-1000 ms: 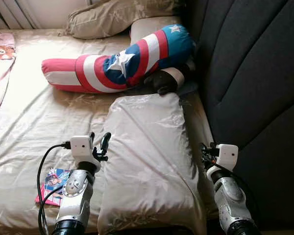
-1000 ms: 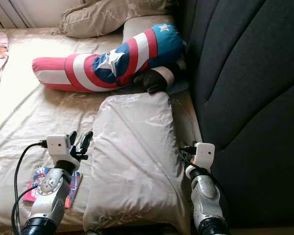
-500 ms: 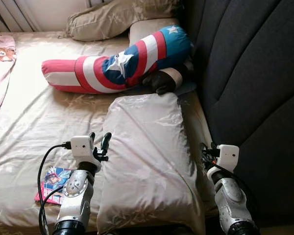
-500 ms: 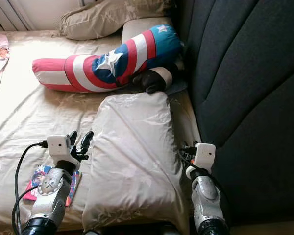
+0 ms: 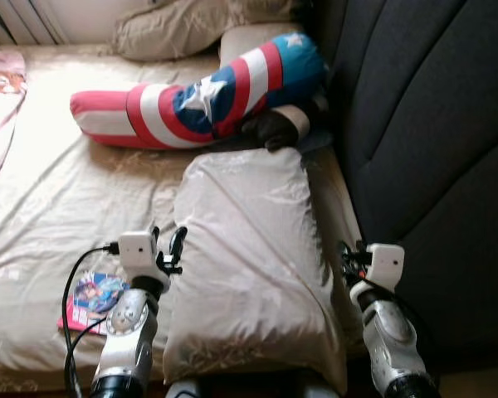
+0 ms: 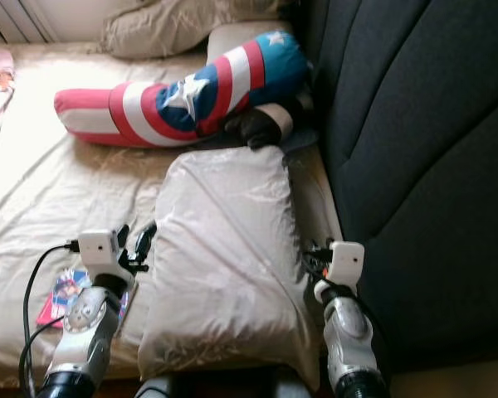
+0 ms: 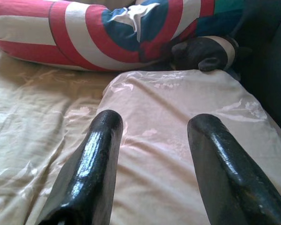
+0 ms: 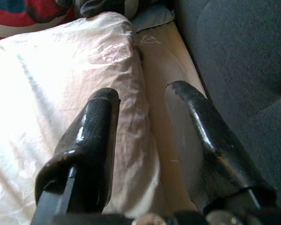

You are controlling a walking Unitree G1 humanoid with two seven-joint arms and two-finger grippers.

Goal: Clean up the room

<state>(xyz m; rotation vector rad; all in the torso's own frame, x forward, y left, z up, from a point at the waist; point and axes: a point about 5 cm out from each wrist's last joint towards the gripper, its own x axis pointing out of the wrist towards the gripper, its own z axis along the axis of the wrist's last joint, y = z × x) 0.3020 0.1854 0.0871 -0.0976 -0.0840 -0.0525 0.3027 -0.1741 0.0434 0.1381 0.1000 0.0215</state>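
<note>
Pillow (image 5: 253, 265) lies lengthwise at centre frame between both wide-open grippers, left gripper (image 5: 168, 246) at its left edge, right gripper (image 8: 145, 140) straddling its right edge.

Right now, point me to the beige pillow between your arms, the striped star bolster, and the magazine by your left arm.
beige pillow (image 5: 249, 249), left eye view, middle of its top.
striped star bolster (image 5: 201, 98), left eye view, white star.
magazine (image 5: 95, 294), left eye view, cover.

Bed (image 5: 50, 199), beige sheet: pale pillow (image 5: 249, 257), striped star bolster (image 5: 199, 99), magazine (image 5: 91, 298) on it
</note>
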